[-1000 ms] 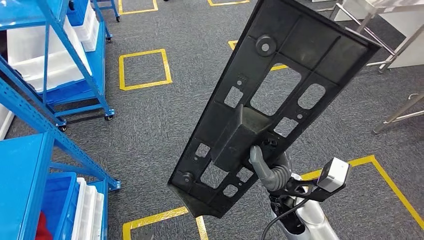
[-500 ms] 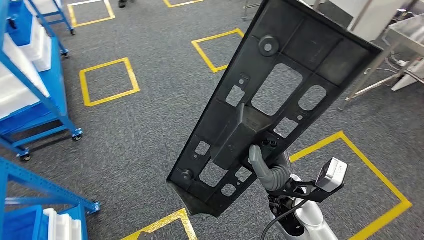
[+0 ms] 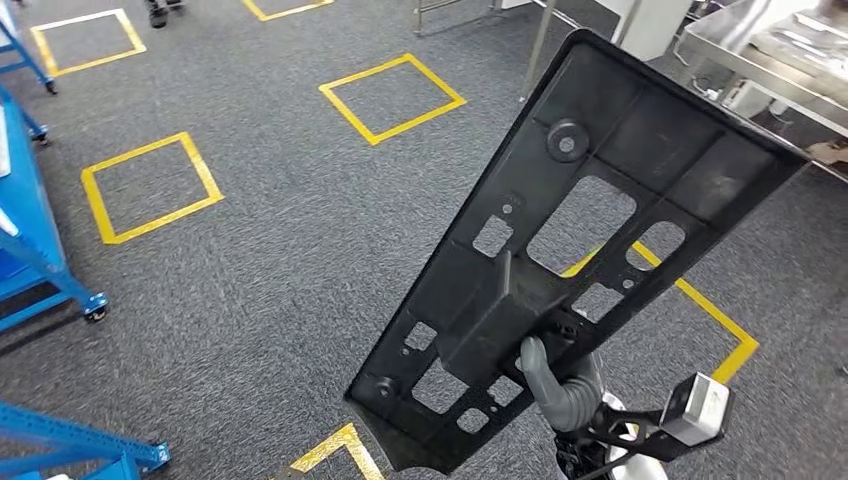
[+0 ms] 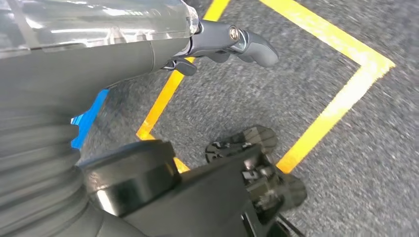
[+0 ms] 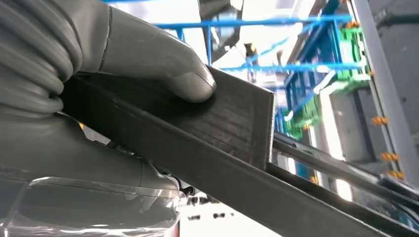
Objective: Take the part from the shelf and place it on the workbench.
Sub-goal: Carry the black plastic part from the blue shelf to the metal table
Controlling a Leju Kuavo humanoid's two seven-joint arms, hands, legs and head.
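- What colour is the part [image 3: 560, 270] that the right hand [image 3: 560, 385] holds?
- Black all over, with holes you can see the floor through. The hand is grey.
- And the floor?
- The carpet [image 3: 270, 270] is dark grey with tiny light specks. It has squares made of yellow tape [image 3: 150, 190] on it.
- Anything blue?
- Yes, the shelf frame [image 3: 50, 280] by the left edge is bright blue.
- What about the top right corner?
- The workbench [image 3: 770, 45] there is shiny silver metal.
- And the left hand [image 4: 237, 42]?
- Dark grey, over yellow lines
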